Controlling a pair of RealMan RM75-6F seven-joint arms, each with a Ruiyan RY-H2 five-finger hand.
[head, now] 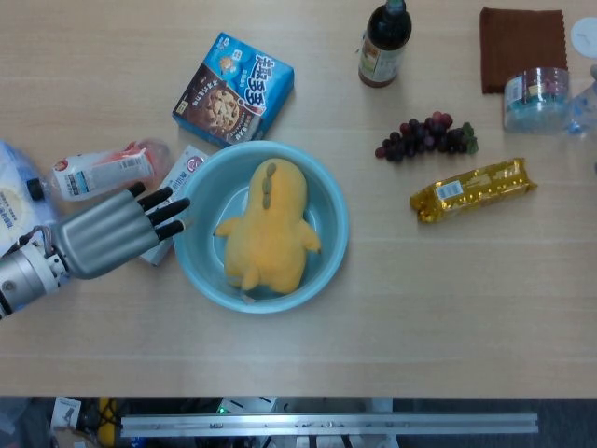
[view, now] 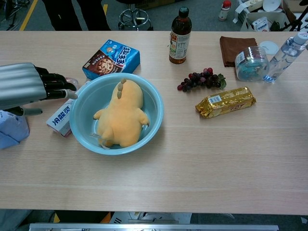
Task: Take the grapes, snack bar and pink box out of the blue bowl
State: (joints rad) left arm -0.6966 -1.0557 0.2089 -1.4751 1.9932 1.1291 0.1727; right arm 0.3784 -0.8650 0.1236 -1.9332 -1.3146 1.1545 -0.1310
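While one plush fills one bowl.

Bare tabletop right of bowl

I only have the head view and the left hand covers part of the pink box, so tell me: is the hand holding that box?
Observer: No. In the chest view the left hand hovers with fingers stretched out above the pink box, which lies flat on the table just outside the blue bowl.
Operator: What is cut off past the plastic jar at my right edge?
Observer: A clear water bottle stands just right of the plastic jar.
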